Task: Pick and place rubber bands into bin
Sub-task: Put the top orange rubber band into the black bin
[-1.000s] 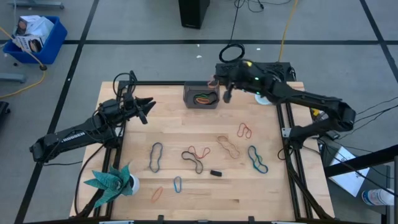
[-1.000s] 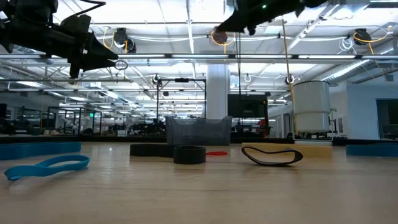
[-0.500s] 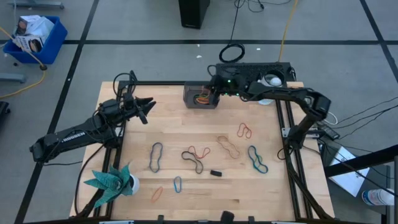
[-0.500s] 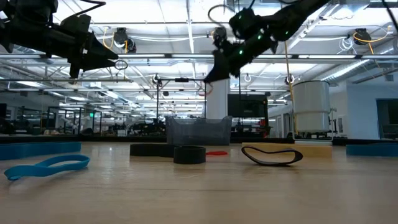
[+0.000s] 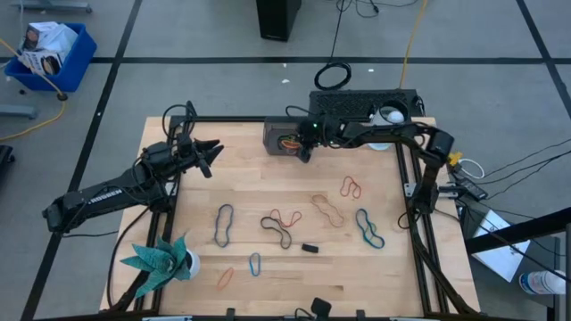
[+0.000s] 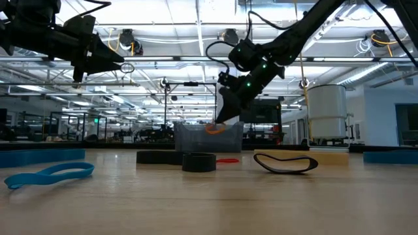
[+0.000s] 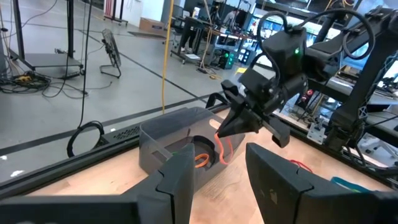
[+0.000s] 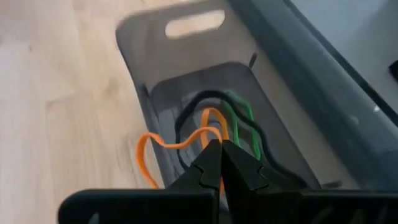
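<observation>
The dark grey bin [image 5: 287, 138] stands at the table's far edge with black, green and orange rubber bands [image 8: 239, 127] in it. My right gripper [image 5: 304, 150] is over the bin's near right corner, shut on an orange rubber band [image 8: 177, 144]; it also shows in the low view [image 6: 221, 120]. My left gripper [image 5: 208, 158] is open and empty, raised above the table's far left. Several more rubber bands lie flat on the table, among them a blue one [image 5: 222, 224], a black one [image 5: 277, 231], a tan one [image 5: 326, 209] and a teal one [image 5: 368, 227]. My right gripper pinches the orange band's strand [image 8: 211, 138] between its two fingertips, which slant down from above toward the bin. The band hangs slack below the fingers [image 6: 215, 128]. One loop [image 8: 144, 158] reaches across the bin's wall toward the wood; the rest is over the bin's inside.
A small black block [image 5: 310, 249] lies among the bands near the table's middle. A teal paper plant [image 5: 162, 259] stands at the near left corner. A black coiled cable [image 5: 332, 76] lies on the floor beyond the table. A black case [image 5: 361, 102] sits behind the bin.
My right gripper has gone toward the table's left edge and down to the bin, staying shut on the orange band, and has tipped downward. The band now hangs at the bin's rim.
</observation>
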Controlling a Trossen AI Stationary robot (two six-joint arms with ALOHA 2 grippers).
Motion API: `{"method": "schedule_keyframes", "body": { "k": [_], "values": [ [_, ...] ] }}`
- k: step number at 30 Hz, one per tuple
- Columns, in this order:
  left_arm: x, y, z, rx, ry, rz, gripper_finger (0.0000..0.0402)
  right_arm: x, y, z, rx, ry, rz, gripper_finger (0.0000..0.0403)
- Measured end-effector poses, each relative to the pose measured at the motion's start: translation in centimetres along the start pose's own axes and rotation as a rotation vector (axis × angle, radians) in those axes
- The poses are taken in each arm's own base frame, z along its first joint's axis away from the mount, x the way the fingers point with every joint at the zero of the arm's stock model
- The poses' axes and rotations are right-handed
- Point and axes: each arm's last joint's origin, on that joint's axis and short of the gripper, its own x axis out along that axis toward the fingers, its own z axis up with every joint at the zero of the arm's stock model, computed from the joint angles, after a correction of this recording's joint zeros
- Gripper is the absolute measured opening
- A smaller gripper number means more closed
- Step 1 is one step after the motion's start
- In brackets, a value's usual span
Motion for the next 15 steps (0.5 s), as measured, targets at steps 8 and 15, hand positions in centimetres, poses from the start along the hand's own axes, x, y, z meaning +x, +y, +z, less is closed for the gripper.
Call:
{"method": "schedule_keyframes", "body": {
  "k": [8,15],
  "values": [
    [0.0,0.0,0.0,0.002,0.001,0.000,0.0150,0.0,-0.7,-0.4,0.013,0.036,-0.050,0.0000],
    [0.0,0.0,0.0,0.001,0.003,0.001,0.0150,0.0,-1.6,-0.5,0.068,0.041,-0.102,0.0000]
  ]
}}
